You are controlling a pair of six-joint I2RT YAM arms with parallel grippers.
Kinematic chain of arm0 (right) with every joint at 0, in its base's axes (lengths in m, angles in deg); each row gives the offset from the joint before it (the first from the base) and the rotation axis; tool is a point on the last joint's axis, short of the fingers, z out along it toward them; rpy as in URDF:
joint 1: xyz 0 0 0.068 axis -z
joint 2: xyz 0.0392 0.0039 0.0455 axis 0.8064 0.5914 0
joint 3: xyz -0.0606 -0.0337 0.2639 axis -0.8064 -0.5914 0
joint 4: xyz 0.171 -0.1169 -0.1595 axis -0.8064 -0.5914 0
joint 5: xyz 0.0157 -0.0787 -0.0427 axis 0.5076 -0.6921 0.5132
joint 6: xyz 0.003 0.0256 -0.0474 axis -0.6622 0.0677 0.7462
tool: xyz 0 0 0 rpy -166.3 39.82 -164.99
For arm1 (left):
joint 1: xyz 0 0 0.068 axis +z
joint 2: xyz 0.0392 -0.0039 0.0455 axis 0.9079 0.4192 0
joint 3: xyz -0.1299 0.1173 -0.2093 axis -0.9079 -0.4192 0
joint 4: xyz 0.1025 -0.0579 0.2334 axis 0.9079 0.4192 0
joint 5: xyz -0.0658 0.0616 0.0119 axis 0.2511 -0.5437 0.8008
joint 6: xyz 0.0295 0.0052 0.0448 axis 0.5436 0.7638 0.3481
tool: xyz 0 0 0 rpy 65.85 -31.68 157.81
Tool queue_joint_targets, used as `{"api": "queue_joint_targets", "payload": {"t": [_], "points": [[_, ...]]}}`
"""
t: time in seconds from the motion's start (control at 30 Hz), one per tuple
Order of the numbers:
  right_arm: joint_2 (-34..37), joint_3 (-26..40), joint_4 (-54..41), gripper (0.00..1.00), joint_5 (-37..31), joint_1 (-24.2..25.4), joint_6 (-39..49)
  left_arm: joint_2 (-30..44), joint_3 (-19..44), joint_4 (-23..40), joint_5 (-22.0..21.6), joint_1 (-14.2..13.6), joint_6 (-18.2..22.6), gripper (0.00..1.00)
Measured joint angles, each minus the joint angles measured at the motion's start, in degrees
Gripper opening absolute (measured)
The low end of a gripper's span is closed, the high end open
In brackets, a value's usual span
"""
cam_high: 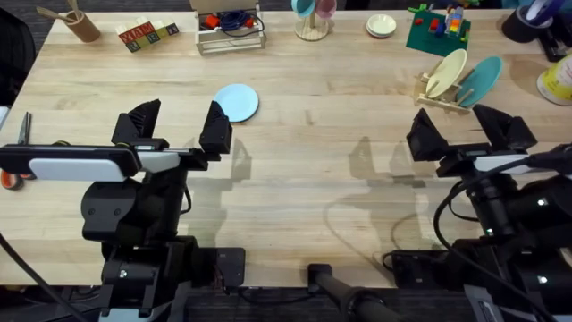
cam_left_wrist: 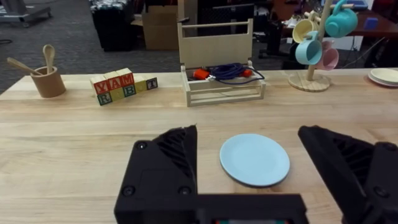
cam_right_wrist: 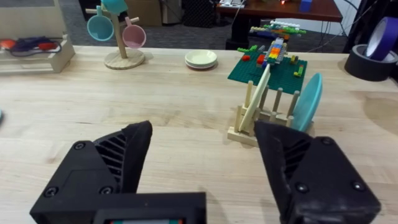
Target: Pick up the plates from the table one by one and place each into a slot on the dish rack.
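Table (cam_high: 304,179): pale wood planks, spans the whole overhead view. Both arms sit at the near edge, L arm at near left, R arm at near right.

L gripper (cam_high: 174,125) hovers over the left-centre of the table, black fingers spread wide apart, nothing between them. In the L wrist view the gripper (cam_left_wrist: 273,180) has its fingers either side of the blue plate, but short of it, not touching.

R gripper (cam_high: 469,130) over the right side, fingers also wide apart, empty; in the R wrist view (cam_right_wrist: 205,180) it faces the rack, a little nearer than it.

Crate (cam_high: 231,29) at the far edge, left of centre, w/ blue and red cable inside. Green brick board (cam_high: 438,31) at far right w/ coloured bricks on it. Mug tree (cam_high: 313,18) at far centre; blocks (cam_high: 147,34) far left, wooden cup (cam_high: 80,22) w/ spoons left of them.

Rack (cam_high: 442,97): small wooden peg rack, far right, just beyond the R gripper. Holds 2 plates on edge, tilted: cream plate (cam_high: 446,72) in a left slot, teal plate (cam_high: 480,79) in a right slot, pegs between them.

Blue plate (cam_high: 237,102): lies flat on the table, left of centre, just beyond the L gripper's right finger, well apart from the rack.

Small stack of cream plates (cam_high: 382,26) at the far edge, between mug tree and brick board.
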Motion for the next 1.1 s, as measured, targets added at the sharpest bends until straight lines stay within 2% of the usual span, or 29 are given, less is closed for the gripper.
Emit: {"api": "queue_joint_targets", "payload": {"t": [0.53, 0.7, 0.8, 0.93, 1.1], "points": [[0.00, 0.00, -0.20, 0.994, 0.00, 0.11, 0.01, 0.00, 0.00, 0.17, 0.00, 0.01, 0.07, 0.993], [0.04, -0.02, 1.25, 0.994, 0.00, 0.11, 2.23, 0.00, 0.00, -3.89, 0.00, 0.00, 1.59, 0.993], [0.09, -0.02, 4.77, 0.994, 0.04, 0.11, 4.46, 0.00, 0.06, -4.98, 0.00, 0.01, 3.89, 0.993], [0.10, 0.66, 4.01, 0.993, 0.42, 0.11, 6.66, 0.00, 1.23, -2.27, 0.00, 0.00, 5.44, 0.992], [0.11, 7.44, -3.30, 0.992, 0.44, 0.11, 7.72, 0.00, 9.15, 4.20, 0.00, 0.00, 5.60, 0.993]]}}
